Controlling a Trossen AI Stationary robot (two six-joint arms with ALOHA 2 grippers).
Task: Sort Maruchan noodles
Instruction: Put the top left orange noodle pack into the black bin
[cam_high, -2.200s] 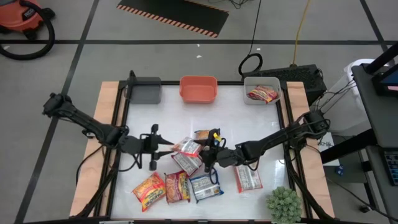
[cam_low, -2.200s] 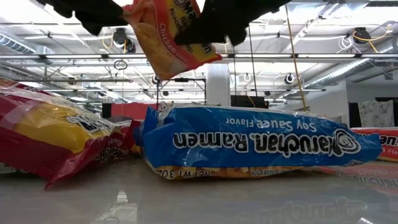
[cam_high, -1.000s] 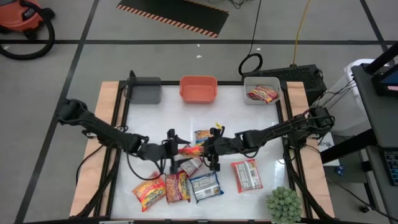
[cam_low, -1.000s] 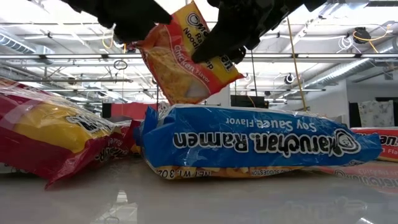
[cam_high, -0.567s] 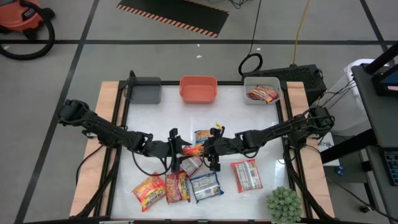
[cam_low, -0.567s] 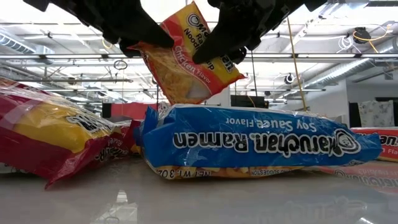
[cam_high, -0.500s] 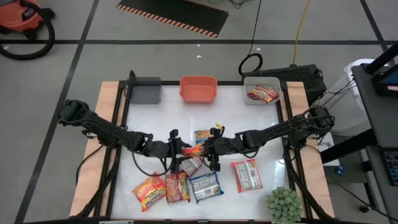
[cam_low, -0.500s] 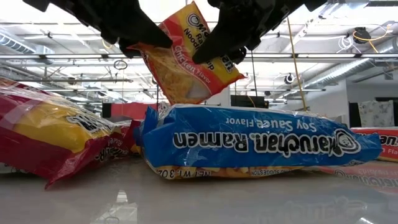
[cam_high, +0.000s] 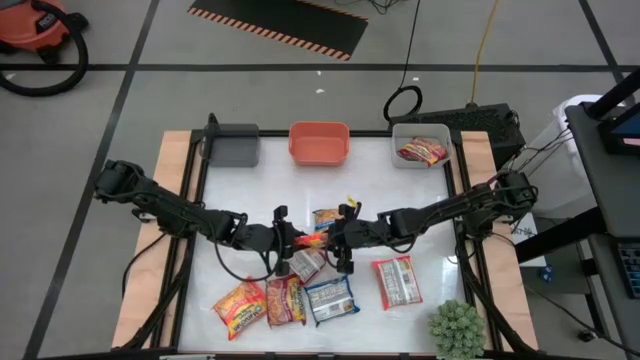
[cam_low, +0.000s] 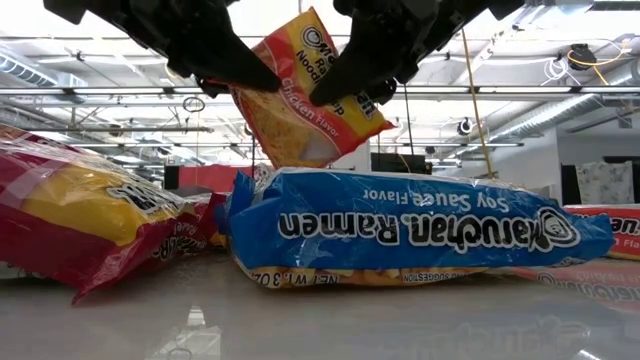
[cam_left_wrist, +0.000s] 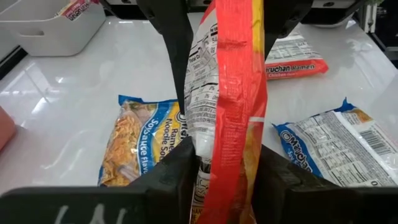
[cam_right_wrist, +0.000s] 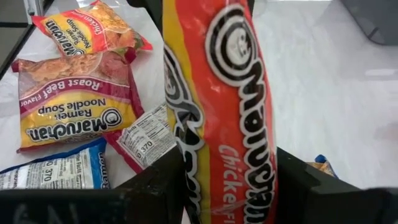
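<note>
An orange-yellow Maruchan chicken packet (cam_high: 309, 240) hangs in the air over the table's middle, between both grippers. My left gripper (cam_high: 286, 241) is at the end facing the table's left and my right gripper (cam_high: 336, 240) at the end facing its right, each shut on the packet. In the low view the packet (cam_low: 300, 100) tilts above a blue soy-sauce packet (cam_low: 400, 228). Several more packets lie flat below: red-yellow ones (cam_high: 240, 305) (cam_high: 285, 300), blue ones (cam_high: 330, 298) (cam_high: 325, 217), a red-white one (cam_high: 400, 281). My left gripper pinches the packet's left end (cam_left_wrist: 227, 162) between its two fingers (cam_left_wrist: 181, 174), coming level from the table's left. The packet stands on edge in the hold, lifted clear of the table. My right gripper pinches the packet's right end (cam_right_wrist: 230, 180) between its two fingers (cam_right_wrist: 158, 186), coming level from the table's right. The printed face shows in its wrist view. The packet is lifted clear and tilts between the two grippers (cam_low: 345, 75).
Three bins stand along the far edge: grey (cam_high: 235, 147), orange (cam_high: 319, 144) and white (cam_high: 421, 147), the white one holding a red packet. A green spiky plant (cam_high: 457, 330) sits at the near right corner. Bare tabletop lies between the bins and the packets.
My left gripper has moved toward the table's right, up to the hanging packet, and its fingers now stand on the packet's left end. My right gripper and the packet have turned and come down a little in the air.
</note>
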